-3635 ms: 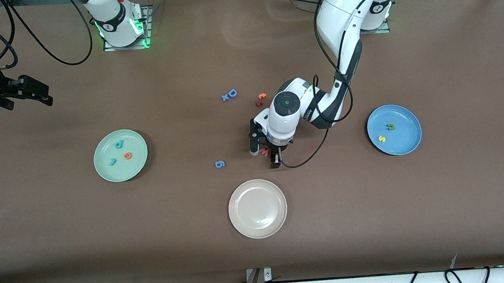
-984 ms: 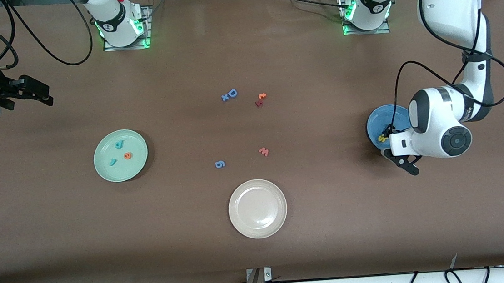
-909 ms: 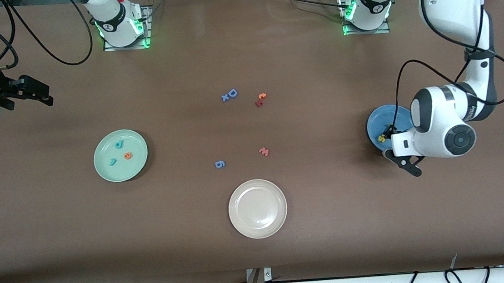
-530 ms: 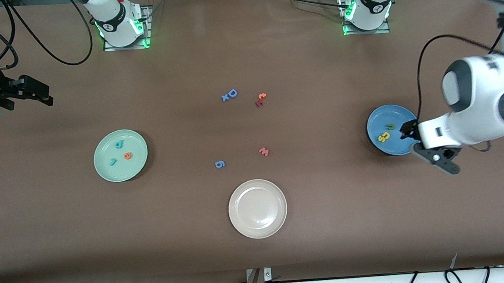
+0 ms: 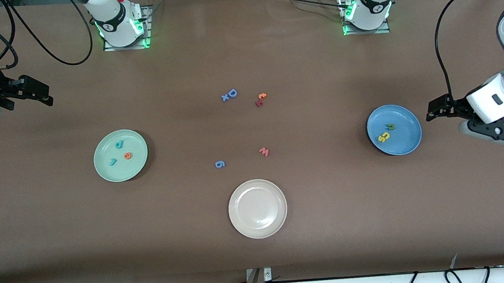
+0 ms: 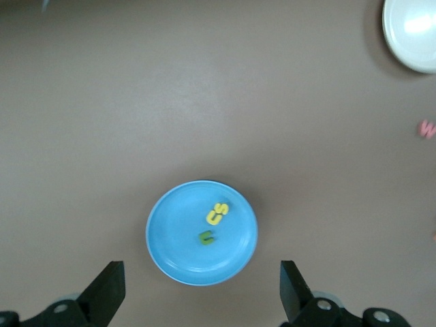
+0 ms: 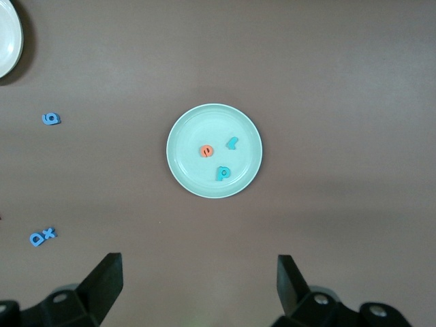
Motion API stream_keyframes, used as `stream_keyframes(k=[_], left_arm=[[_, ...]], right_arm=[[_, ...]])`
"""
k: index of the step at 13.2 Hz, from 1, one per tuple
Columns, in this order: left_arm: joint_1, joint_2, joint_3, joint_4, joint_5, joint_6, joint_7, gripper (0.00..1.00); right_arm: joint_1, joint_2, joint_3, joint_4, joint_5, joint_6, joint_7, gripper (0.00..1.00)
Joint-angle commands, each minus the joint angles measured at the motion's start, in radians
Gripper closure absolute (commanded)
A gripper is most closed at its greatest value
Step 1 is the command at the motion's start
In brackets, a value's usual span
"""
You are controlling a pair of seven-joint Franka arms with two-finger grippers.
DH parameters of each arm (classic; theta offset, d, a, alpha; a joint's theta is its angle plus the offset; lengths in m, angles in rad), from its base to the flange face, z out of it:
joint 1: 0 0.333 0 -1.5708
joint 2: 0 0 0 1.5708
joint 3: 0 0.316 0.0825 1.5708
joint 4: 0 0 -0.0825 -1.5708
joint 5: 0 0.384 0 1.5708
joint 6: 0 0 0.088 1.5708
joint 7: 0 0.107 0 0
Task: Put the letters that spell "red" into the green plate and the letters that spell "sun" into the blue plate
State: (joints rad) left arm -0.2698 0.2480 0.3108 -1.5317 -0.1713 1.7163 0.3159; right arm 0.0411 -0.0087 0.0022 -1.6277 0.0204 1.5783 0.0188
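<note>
The left claw [image 5: 471, 117] hangs spread and empty over the bare table at the left arm's end, just beside the blue plate [image 5: 409, 139]. A second ago it was low over that plate with something in its grip; now it has let go, lifted and swung clear. What it left is visible from its own wrist camera: the yellow "s" [image 6: 218, 214] now has a second yellow piece tight against it (the two overlap, so I cannot read the shape, though it is presumably the yellow arch), and the olive arch [image 6: 207, 237] lies close by on the blue floor of the plate.

Seconds earlier the blue plate held only the "s" and the olive arch, so this drop looks like the third and last letter of "sun".

The green plate [image 5: 104, 170], toward the right arm's end of the table, carries the teal "d" [image 5: 118, 144], the teal "r" [image 5: 112, 161] and the orange "e" [image 5: 128, 155], unchanged across the frames. The right claw [image 5: 24, 94] waits, spread and empty, over the table edge at its own end.

The letters in the middle of the table, the blue "D" [image 5: 232, 93], the blue "6" [image 5: 219, 164] and the pink "w" [image 5: 264, 151], plus the beige plate [image 5: 239, 227], belong to neither word. By my reading both words are now sorted and nothing more needs carrying.
</note>
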Motion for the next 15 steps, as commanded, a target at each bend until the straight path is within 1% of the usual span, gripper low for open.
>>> stream_keyframes(k=[1, 2, 3, 5, 9, 10, 11, 12, 13, 15], left_arm=[[0.007, -0.025, -0.025, 0.005, 0.028, -0.011, -0.095, 0.0], [0.015, -0.029, -0.047, 0.001, 0.048, 0.014, -0.153, 0.0], [0.041, -0.032, -0.056, -0.007, 0.053, 0.041, -0.238, 0.0], [0.078, -0.035, -0.07, -0.002, 0.052, 0.06, -0.34, 0.0], [0.102, -0.068, -0.117, 0.036, 0.052, 0.072, -0.356, 0.0], [0.134, -0.075, -0.152, 0.038, 0.052, 0.068, -0.354, 0.0], [0.179, -0.082, -0.209, 0.038, 0.056, 0.043, -0.356, 0.0], [0.201, -0.091, -0.24, 0.038, 0.055, 0.029, -0.356, 0.0], [0.202, -0.11, -0.246, 0.038, 0.053, 0.01, -0.356, 0.0], [0.202, -0.116, -0.26, 0.047, 0.059, -0.044, -0.374, 0.0]], right_arm=[[-0.003, 0.006, 0.001, 0.015, 0.013, -0.006, -0.011, 0.0], [-0.004, 0.006, 0.001, 0.015, 0.013, -0.006, -0.011, 0.0], [-0.004, 0.006, 0.001, 0.015, 0.013, -0.006, -0.011, 0.0], [-0.004, 0.006, 0.001, 0.015, 0.013, -0.006, -0.011, 0.0], [-0.004, 0.006, 0.001, 0.015, 0.013, -0.006, -0.013, 0.0], [-0.004, 0.006, 0.001, 0.015, 0.013, -0.006, -0.013, 0.0], [-0.004, 0.006, 0.001, 0.015, 0.013, -0.006, -0.013, 0.0], [-0.004, 0.006, 0.001, 0.015, 0.013, -0.006, -0.013, 0.0], [-0.004, 0.006, 0.001, 0.015, 0.013, -0.008, -0.013, 0.0], [-0.004, 0.006, 0.001, 0.015, 0.013, -0.008, -0.013, 0.0]])
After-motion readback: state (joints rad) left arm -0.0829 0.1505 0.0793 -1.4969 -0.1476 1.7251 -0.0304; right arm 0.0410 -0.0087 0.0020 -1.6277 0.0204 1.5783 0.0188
